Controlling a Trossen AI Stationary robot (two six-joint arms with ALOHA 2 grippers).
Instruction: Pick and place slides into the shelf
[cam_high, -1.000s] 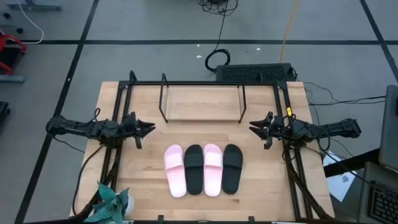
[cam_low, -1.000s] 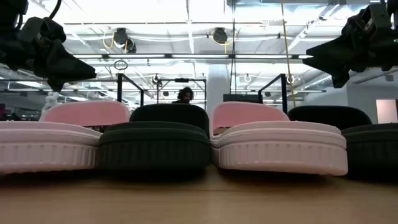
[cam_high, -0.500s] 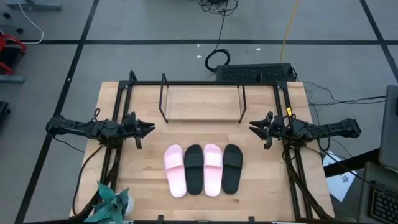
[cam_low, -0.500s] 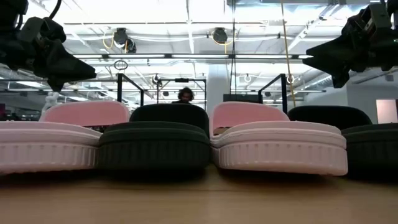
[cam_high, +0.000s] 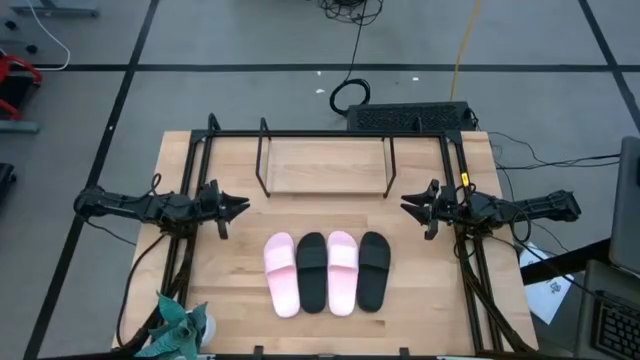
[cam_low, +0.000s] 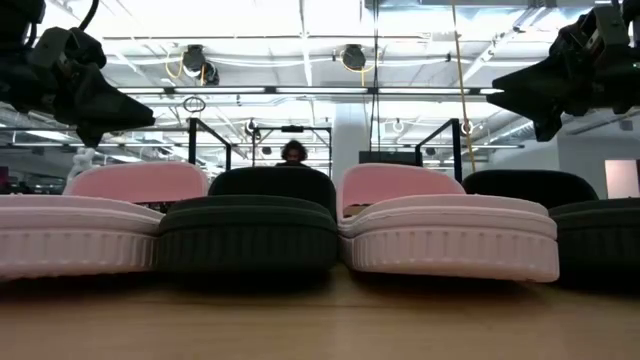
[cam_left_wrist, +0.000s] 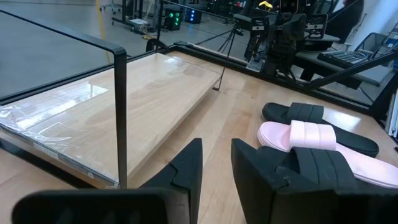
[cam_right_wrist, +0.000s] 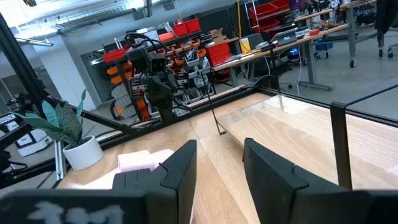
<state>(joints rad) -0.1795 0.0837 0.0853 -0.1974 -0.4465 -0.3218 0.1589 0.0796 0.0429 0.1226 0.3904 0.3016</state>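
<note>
Four slides (cam_high: 327, 272) lie side by side, pink and black alternating, on the surface (cam_high: 235, 270) in front of the bare shelf (cam_high: 325, 166). The left hand (cam_high: 240, 207) and right hand (cam_high: 408, 207) hover at either side, each with a narrow gap between its fingers, holding nothing.

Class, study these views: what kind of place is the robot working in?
Probably a robotics lab or workshop: red parts bins on racks, desks with equipment, taped lines on a grey floor.

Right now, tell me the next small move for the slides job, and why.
Probably lower the right gripper toward the nearest black slide, jaws apart. All four slides lie in a row on the table, the shelf holds none, and both grippers hang empty; the left gripper waits.
</note>
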